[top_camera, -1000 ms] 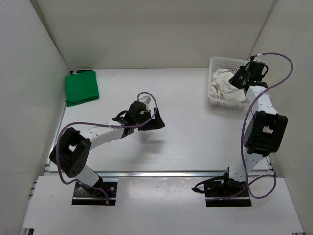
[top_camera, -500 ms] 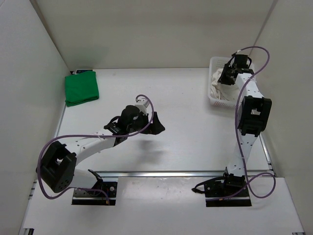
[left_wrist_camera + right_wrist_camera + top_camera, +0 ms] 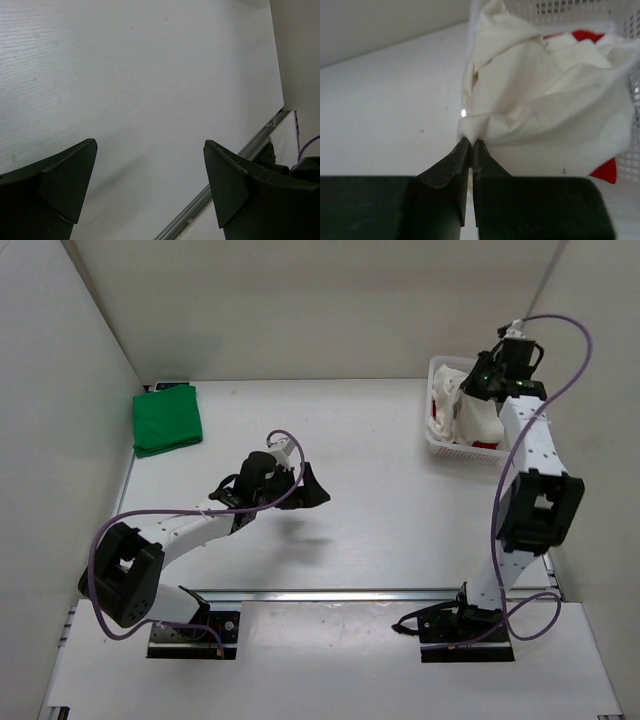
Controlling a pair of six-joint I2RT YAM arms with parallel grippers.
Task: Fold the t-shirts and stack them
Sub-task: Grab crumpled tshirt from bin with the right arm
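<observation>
— So which shirt are you on, and where's the rest?

— My right pincer (image 3: pixel 471 145) is clamped tight on a fold of the off-white t-shirt (image 3: pixel 545 115). That one's bunched up in and over the white mesh basket (image 3: pixel 440 445), roughly 2 o'clock on the desk (image 3: pixel 380 490). The red t-shirt (image 3: pixel 607 170) is under it in the basket, and the green t-shirt (image 3: pixel 167 418) sits folded square at 10 o'clock. My left pincer (image 3: pixel 150 145) is spread wide with nothing in it, hanging over bare desk near the middle.

— Any tips for pulling it out clean?

— My guess: lift straight up until the cloth clears the basket wall, then carry it toward 9 o'clock into the open middle, so the basket doesn't tip or tag along. I've only got a small pinch, so go slow or it could slip. Also watch that the red one doesn't ride out with it.

— Which camera do you trust?

— Right wrist shows the actual bite: tips together, cloth puckered right at them, and red peeking out at 1 and 5 o'clock. Overhead is too small and dark at the pincer to tell that, but it's the only view with the green square and both arms. Left wrist just shows desk between my fingers.
</observation>
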